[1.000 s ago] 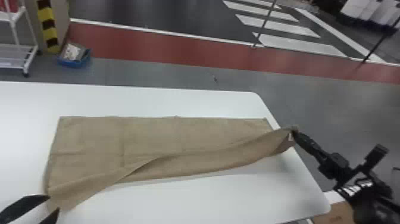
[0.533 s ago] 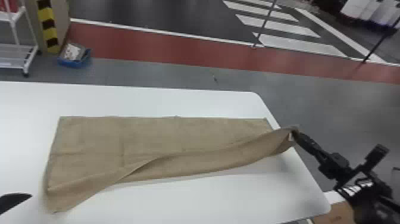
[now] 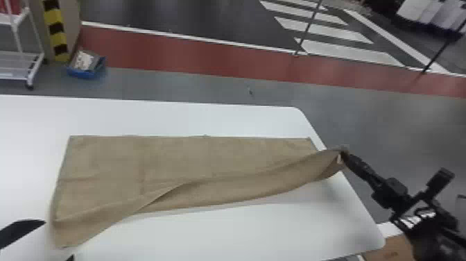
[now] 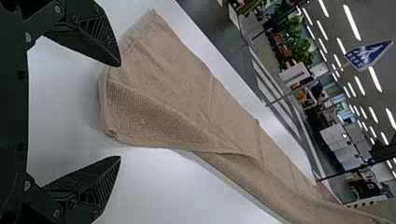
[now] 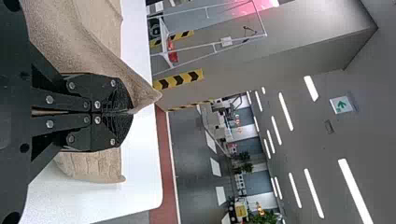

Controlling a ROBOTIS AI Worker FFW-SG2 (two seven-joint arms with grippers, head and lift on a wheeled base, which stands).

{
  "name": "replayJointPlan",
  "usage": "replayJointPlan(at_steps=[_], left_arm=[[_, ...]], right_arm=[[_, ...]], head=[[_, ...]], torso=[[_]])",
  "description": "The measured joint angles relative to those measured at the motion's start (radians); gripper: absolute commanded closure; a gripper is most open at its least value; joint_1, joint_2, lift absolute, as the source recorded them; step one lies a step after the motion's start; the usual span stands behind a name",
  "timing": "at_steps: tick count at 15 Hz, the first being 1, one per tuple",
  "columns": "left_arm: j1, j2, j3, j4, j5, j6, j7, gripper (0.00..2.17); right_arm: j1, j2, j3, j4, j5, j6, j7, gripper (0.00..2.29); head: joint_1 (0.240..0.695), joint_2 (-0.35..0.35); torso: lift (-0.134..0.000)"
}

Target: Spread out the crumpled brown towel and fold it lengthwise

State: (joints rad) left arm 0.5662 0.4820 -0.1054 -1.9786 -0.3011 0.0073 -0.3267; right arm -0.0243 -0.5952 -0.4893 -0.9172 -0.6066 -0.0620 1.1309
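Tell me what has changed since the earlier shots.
The left gripper backed off leftward from the near left corner of the brown towel, then returned partway, its fingertips now wider apart. The right gripper still pinches the raised right corner; the towel's half-made fold looks much the same.

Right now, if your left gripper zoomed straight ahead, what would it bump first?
Probably the brown towel: its left end lies just ahead of my open left gripper. Its height is unclear, so it might skim over.

White bench (image 3: 242,236) near, gray floor (image 3: 201,86) beyond, red strip (image 3: 208,62) across it; white rack (image 3: 35,71) far left; ceiling lights (image 5: 356,191) on.
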Motion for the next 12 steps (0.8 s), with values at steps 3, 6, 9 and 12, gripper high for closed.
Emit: replayJointPlan(at_steps=[3,6,9,12], left_arm=[[-0.021,0.001,-0.009,0.018,-0.005,0.015,-0.001,0.55],[-0.028,0.004,-0.010,0.019,-0.004,0.019,-0.002,0.55],[-0.027,0.006,-0.010,0.017,-0.004,0.020,-0.005,0.71],[-0.018,0.007,-0.005,0.008,0.000,0.015,-0.007,1.36]], right_arm=[[0.001,0.000,0.000,-0.001,-0.006,0.000,0.001,1.65],[0.001,0.000,0.000,-0.001,-0.009,0.000,0.002,1.65],[0.001,0.000,0.000,-0.001,-0.010,0.000,0.002,1.65],[0.001,0.000,0.001,-0.001,-0.010,0.000,0.002,1.65]], head=[[0.695,-0.350],[0.695,-0.350],[0.695,-0.350],[0.695,-0.350]], torso=[[-0.123],[-0.123],[-0.123],[-0.123]])
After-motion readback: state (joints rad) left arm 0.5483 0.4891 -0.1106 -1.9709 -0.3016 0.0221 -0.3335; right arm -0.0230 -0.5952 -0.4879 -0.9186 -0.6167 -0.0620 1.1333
